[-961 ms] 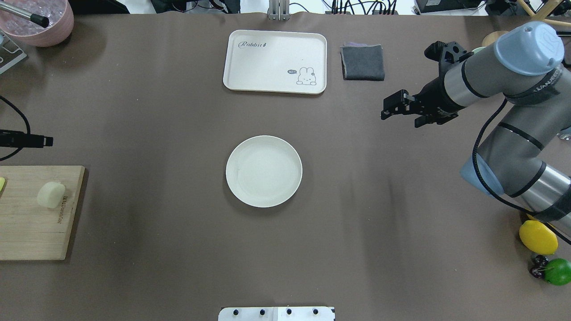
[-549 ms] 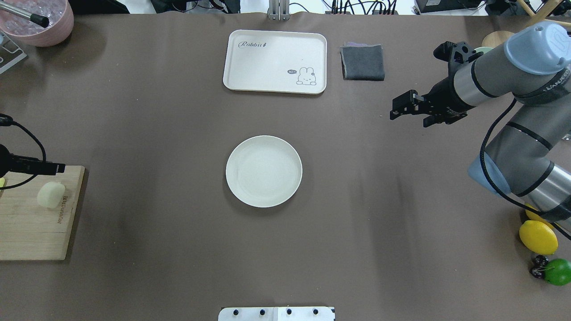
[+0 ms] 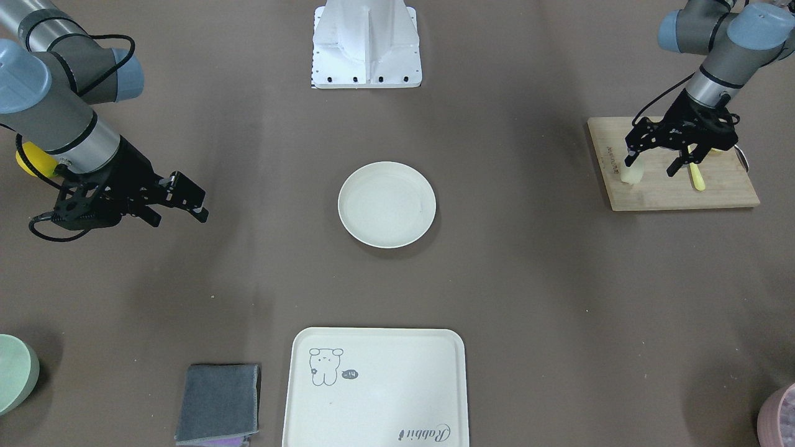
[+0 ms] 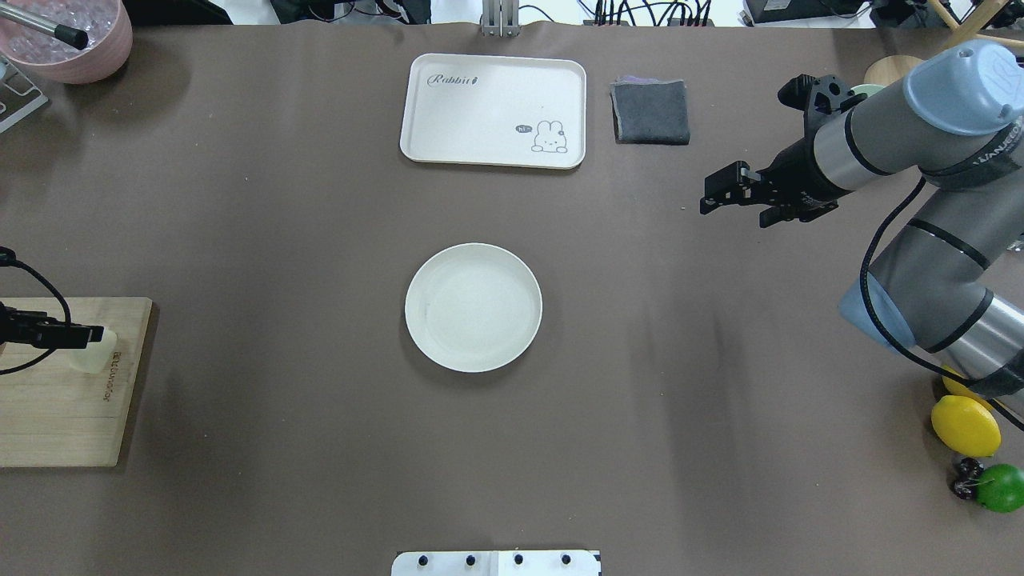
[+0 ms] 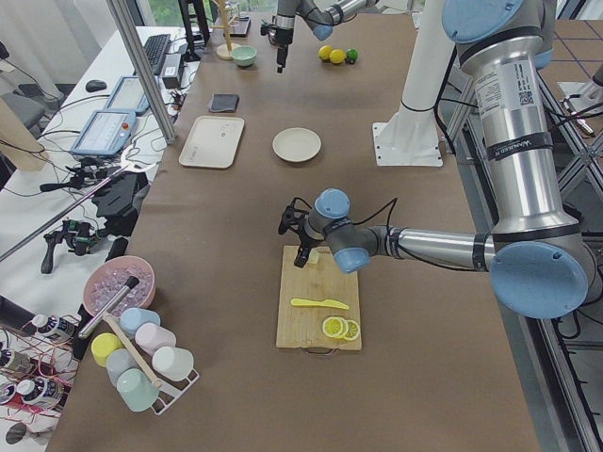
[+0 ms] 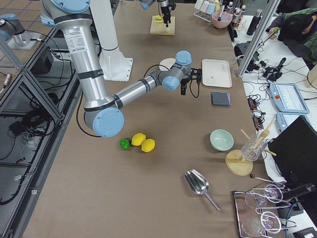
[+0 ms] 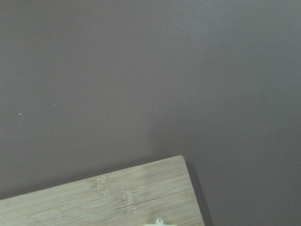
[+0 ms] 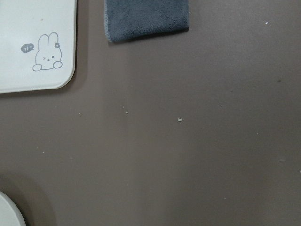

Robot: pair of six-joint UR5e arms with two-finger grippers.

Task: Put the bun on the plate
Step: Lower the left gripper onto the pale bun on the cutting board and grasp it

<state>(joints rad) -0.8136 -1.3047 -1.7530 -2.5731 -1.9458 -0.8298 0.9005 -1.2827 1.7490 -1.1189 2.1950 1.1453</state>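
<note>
Both spread | left jaws at bun point(image 3: 630, 177) | right jaws aloft | tray point(image 3: 385, 397) reads "Rabbit"

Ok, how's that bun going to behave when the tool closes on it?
The bun looks soft and rounded, so it will probably squash rather than resist. It is far smaller than the plate, so it is likely light. It seems settled on the wooden board, so rolling looks unlikely, though it might slide if the left tool catches it off-centre.
</note>
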